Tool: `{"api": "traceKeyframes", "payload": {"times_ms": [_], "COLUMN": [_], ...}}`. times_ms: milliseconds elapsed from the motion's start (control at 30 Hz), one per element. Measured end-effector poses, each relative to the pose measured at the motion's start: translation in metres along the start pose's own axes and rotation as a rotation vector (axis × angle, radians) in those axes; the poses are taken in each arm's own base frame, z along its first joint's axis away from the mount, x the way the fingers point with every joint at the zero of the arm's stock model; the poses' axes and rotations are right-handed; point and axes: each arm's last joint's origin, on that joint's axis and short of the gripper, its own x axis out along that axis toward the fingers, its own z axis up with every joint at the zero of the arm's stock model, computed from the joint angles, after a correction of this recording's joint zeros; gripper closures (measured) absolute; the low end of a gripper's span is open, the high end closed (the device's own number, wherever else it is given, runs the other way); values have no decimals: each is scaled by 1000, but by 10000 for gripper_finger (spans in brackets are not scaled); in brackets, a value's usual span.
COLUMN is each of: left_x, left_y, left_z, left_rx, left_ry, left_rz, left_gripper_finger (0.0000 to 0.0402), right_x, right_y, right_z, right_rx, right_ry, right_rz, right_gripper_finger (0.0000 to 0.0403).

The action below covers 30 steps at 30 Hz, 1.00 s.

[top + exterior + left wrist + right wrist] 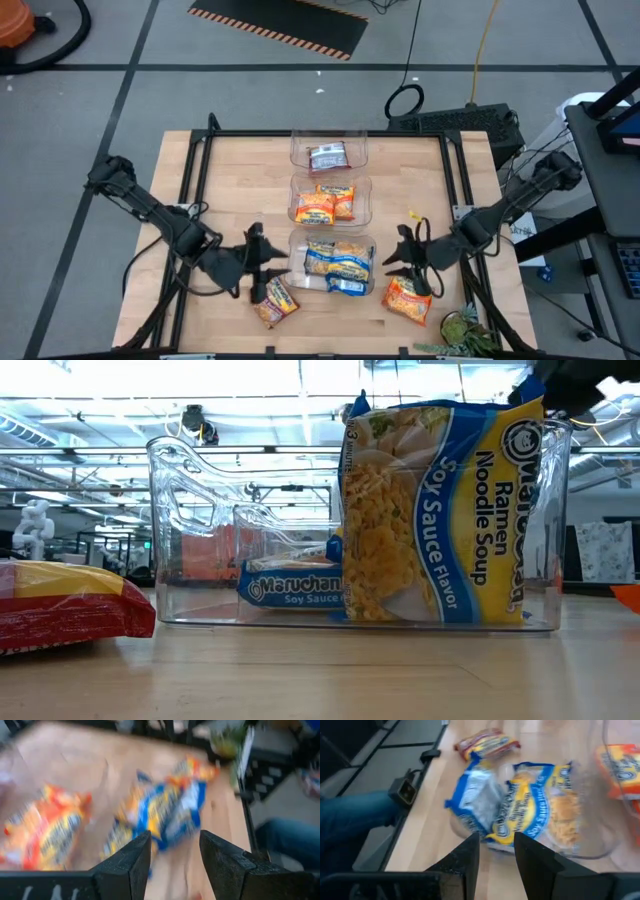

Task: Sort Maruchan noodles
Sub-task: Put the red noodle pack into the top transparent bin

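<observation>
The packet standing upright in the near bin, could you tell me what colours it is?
Blue and yellow, reading "Soy Sauce Flavor" on the packet; the low view shows it best.

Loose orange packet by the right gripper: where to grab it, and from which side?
The orange packet lies flat on the table, outside the bins, just below the right gripper. I'd come straight down from above and pinch across its short width near the middle, fingers straddling the long edges. Flat pose gives no raised edge to catch; its glossy wrap may slip.
</observation>
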Motion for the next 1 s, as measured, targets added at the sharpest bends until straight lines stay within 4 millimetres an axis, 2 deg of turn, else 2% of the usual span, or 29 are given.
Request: {"api": "traceKeyframes", "payload": {"times_ms": [233,467,667,867,1000], "left_x": [-16,-23,-16,5,18], "left_y": [-21,-42,-47,-57,-58], "left_z": [-37,-64,-86,-111,-131], "left_rx": [-98,-145,-125,-120,-78], "left_ry": [195,272,353,423,541], "left_rz": [-17,-23,61,115,163], "left_gripper_finger": [227,227,227,226,226], "right_x": [-10,-21,-27,-28,-27], "right_y": [10,6,4,5,4], "right_z": [-4,-7,-7,-6,-6], "right_rx": [18,30,75,138,156], "right_ry": [55,86,84,80,70], "right_rz": [161,150,147,149,130], "right_gripper_finger": [286,287,287,287,287]}}
